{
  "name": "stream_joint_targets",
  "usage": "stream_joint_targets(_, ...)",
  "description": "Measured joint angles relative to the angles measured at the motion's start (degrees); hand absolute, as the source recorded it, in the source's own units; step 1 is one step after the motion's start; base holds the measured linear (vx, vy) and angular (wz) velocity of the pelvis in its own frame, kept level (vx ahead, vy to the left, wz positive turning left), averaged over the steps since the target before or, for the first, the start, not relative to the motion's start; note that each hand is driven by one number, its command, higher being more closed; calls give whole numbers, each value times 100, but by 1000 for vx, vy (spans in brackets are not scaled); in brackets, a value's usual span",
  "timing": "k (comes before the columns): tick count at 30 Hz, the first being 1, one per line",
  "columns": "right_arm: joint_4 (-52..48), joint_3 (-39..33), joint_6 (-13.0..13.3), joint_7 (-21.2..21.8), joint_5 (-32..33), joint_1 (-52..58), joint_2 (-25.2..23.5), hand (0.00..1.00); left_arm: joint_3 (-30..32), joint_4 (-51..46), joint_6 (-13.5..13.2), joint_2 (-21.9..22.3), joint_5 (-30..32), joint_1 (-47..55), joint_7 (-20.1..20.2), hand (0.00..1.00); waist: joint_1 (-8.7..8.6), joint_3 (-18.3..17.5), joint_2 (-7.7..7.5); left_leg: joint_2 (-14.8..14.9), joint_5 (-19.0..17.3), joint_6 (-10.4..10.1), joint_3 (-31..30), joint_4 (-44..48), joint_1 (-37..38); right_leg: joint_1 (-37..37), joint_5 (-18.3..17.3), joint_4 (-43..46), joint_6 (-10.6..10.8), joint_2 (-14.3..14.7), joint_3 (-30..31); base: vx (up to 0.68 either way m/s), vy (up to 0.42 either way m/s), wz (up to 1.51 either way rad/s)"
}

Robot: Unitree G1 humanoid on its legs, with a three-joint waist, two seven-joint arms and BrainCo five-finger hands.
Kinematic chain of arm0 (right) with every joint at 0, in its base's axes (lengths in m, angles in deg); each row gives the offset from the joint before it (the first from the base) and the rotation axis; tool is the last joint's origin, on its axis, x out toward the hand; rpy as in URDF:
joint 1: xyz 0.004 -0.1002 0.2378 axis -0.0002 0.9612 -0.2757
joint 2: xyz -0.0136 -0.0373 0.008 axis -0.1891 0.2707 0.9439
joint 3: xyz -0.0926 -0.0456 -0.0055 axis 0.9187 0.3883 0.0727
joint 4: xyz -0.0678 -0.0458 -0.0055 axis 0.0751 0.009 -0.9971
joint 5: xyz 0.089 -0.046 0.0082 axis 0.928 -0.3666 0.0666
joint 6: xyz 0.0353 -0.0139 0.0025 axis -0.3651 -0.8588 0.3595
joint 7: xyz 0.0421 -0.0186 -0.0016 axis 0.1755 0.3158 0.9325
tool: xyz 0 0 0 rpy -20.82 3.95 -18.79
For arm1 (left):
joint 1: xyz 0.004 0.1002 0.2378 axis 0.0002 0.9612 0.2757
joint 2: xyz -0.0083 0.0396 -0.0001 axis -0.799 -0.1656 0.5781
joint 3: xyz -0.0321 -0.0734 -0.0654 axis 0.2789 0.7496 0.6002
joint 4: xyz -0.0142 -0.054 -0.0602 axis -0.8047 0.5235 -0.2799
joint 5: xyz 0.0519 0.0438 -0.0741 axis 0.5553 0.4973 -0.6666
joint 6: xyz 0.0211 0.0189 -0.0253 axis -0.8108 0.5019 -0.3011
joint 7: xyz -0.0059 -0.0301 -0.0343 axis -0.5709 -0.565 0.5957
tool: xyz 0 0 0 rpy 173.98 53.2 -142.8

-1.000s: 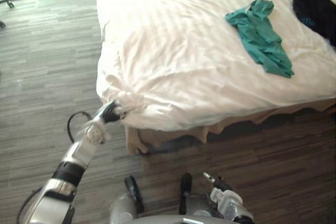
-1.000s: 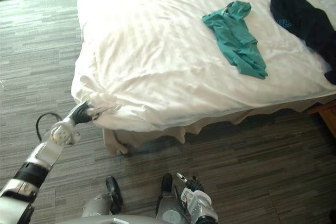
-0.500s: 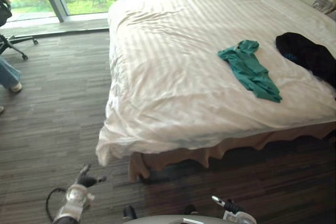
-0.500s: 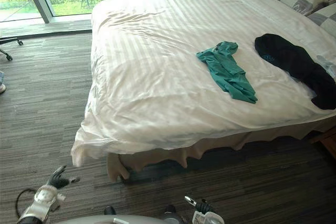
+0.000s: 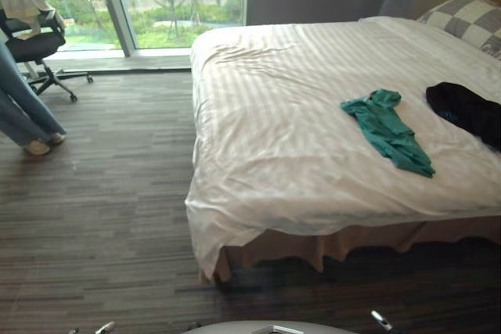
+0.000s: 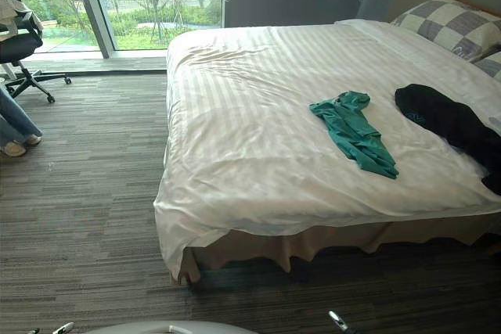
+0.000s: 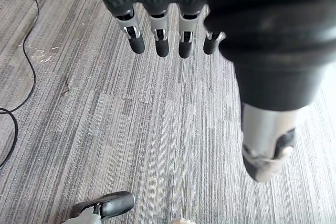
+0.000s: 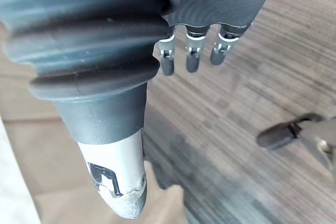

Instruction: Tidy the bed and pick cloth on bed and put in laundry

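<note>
Green cloth, crumpled into a long strip, lies on the white striped bed, in the right half of the cover and well in from the near edge. Its long axis runs slantwise, with the far end toward the middle of the bed and the near end toward the near edge and the robot's right. A black cloth lies further right, near it but apart, below the checked pillow.

Both hands hang low over the grey floor, well short of either cloth. Left hand: fingers straight and slightly spread, thumb apart, holding nothing. Right hand: fingers likewise straight and empty, close to the beige bed skirt.

The cloths lie ahead and to the right of both hands. The right hand is judged the nearer, and its reach would rise over the near edge to meet the green strip at its near end.
</note>
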Motion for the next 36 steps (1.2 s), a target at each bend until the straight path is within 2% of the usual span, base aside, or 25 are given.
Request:
stream_joint_targets(1, -46, -43, 19, -44, 32, -17, 214, 100, -153, -15, -53, 75, -129, -5, -2, 0, -18, -5, 4, -11, -20, 31, -2, 0, -1, 0, 0, 1, 0, -27, 1, -6, 39, 2)
stream_joint_targets(3, -284, -49, 30, -101, 165, -46, 514, 100, -453, -33, -127, 188, -257, -13, -1, 0, -51, -11, -6, -52, -29, 45, -14, 0, -10, -1, -5, 1, 7, -58, -1, -2, 34, 2)
stream_joint_targets(5, -715, -117, 28, -193, 234, -363, 1035, 100, -853, -277, -219, 300, -486, 73, 2, 0, -149, -22, -62, -75, -34, 55, -40, 0, -69, 6, -25, -4, 39, -76, -47, -5, 5, 2)
stream_joint_targets(6, -1062, 152, 48, -290, 251, -388, 1093, 100, -962, -355, -231, 338, -530, 72, -1, 0, -166, -33, -66, -91, -31, 55, -52, 0, -92, -21, -37, -2, 57, -91, -57, -2, 22, 7)
stream_joint_targets(7, -2125, 838, 218, -552, 108, -381, 1110, 100, -1045, -429, -317, 463, -678, 80, 1, 0, -268, -59, -55, -90, -30, 57, -85, 0, -92, -60, -39, 3, 60, -102, -53, 39, 13, 0)
stream_joint_targets(8, -3551, 1240, 343, -768, -81, -339, 654, 100, -1049, -419, -370, 616, -774, 54, -21, 0, -333, -107, -137, -48, 27, 62, -86, 0, -159, -183, -3, 55, 29, -95, -31, 50, 2, -3)
stream_joint_targets(9, -4247, 1321, 414, -847, -229, -312, 270, 100, -1073, -414, -370, 678, -817, 47, -26, 0, -334, -124, -153, -34, 55, 75, -86, 1, -179, -207, 2, 78, 36, -78, -28, 76, -43, -3)
stream_joint_targets(10, -5188, 1569, 611, -998, -798, -303, -504, 100, -1146, -457, -371, 780, -889, -31, -106, 0, -309, -140, -199, 12, 89, 64, -99, 2, -190, -195, 51, 76, 52, -22, -34, 60, -60, 5)
stream_joint_targets(11, -5416, 2015, 705, -1078, -1131, -433, -1104, 100, -1294, -475, -377, 818, -892, -125, -164, 0, -220, -126, -289, 31, 101, 53, -130, 8, -200, -183, 94, 67, 126, 44, -61, 52, -72, 10)
stream_joint_targets(12, -5357, 2208, 712, -1133, -1319, -522, -1330, 100, -1377, -476, -390, 828, -898, -180, -178, 0, -172, -112, -315, 44, 112, 49, -150, 16, -216, -180, 94, 61, 126, 57, -76, 44, -55, 14)
stream_joint_targets(13, -5083, 2509, 707, -1213, -1601, -768, -1567, 100, -1540, -510, -432, 839, -919, -223, -214, 0, -78, -101, -406, 45, 124, 56, -179, 37, -222, -155, 94, 47, 126, 64, -96, 34, -34, 14)
stream_joint_targets(16, -4619, 2895, 719, -1380, -1673, -1504, -1573, 100, -1657, -708, -469, 871, -944, -203, -218, 0, 128, 33, -363, -29, 128, 63, -311, 2, -233, -69, 80, 8, 122, 17, -125, 12, 16, 22)
stream_joint_targets(20, -4214, 3659, 845, -1383, -1592, -2357, -1560, 100, -1785, -674, -445, 897, -995, -402, -299, 0, 236, 240, -249, -53, 149, 94, -341, -5, -264, -76, 38, -5, 73, -12, -157, -50, 31, 7)
stream_joint_targets(22, -3975, 4189, 854, -1376, -1566, -2635, -1581, 100, -1921, -674, -437, 932, -1005, -636, -415, 0, 325, 273, -270, -58, 186, 106, -467, -5, -354, -68, 39, -6, 78, -5, -272, -21, -6, 27)
stream_joint_targets(24, -3793, 4539, 851, -1372, -1565, -2944, -1627, 100, -2027, -684, -437, 1013, -1105, -805, -482, 0, 410, 323, -372, -33, 243, 107, -607, -4, -469, -95, 51, -11, 82, 10, -398, -24, -24, 37)
stream_joint_targets(25, -3724, 4804, 851, -1369, -1560, -3244, -1719, 100, -2138, -697, -436, 1031, -1111, -923, -520, 0, 520, 359, -495, 0, 292, 90, -673, -3, -627, -203, 86, -6, 89, 52, -457, -18, -24, 24)
stream_joint_targets(26, -3685, 4889, 851, -1367, -1553, -3381, -1747, 100, -2161, -700, -435, 1026, -1114, -958, -539, 0, 534, 379, -546, 5, 315, 83, -713, -2, -687, -238, 112, -11, 105, 71, -495, -22, -33, 46)
stream_joint_targets(27, -3531, 5071, 854, -1369, -1488, -3713, -1847, 100, -2215, -704, -426, 1022, -1141, -1054, -635, 0, 562, 450, -668, 12, 401, 71, -895, 3, -842, -283, 119, -14, 104, 110, -658, -13, -34, 49)
stream_joint_targets(29, -3434, 5210, 857, -1374, -1362, -3936, -1922, 100, -2319, -804, -421, 1022, -1263, -1181, -677, 0, 673, 531, -755, 23, 476, 54, -1095, 34, -988, -312, 119, -13, 104, 149, -755, -4, -32, 62)
stream_joint_targets(31, -3208, 5239, 857, -1379, -1254, -4322, -1994, 100, -2429, -1055, -423, 1020, -1335, -1292, -764, 0, 788, 744, -801, 45, 598, 32, -1324, 37, -1162, -354, 114, 15, 97, 188, -852, -50, -19, 66)
stream_joint_targets(33, -3123, 5247, 857, -1384, -1101, -4800, -2100, 100, -2538, -1296, -425, 1025, -1343, -1603, -875, 0, 983, 1162, -776, 123, 751, -1, -1575, 36, -1413, -510, 87, 142, 82, 253, -1050, -145, -24, 52)
stream_joint_targets(36, -3086, 5213, 860, -1465, -892, -5310, -2147, 100, -2711, -1652, -431, 1022, -1450, -2002, -899, 0, 1082, 1611, -671, 199, 920, -81, -1905, 35, -1895, -973, -109, 617, -19, 267, -1345, -169, -15, 49)
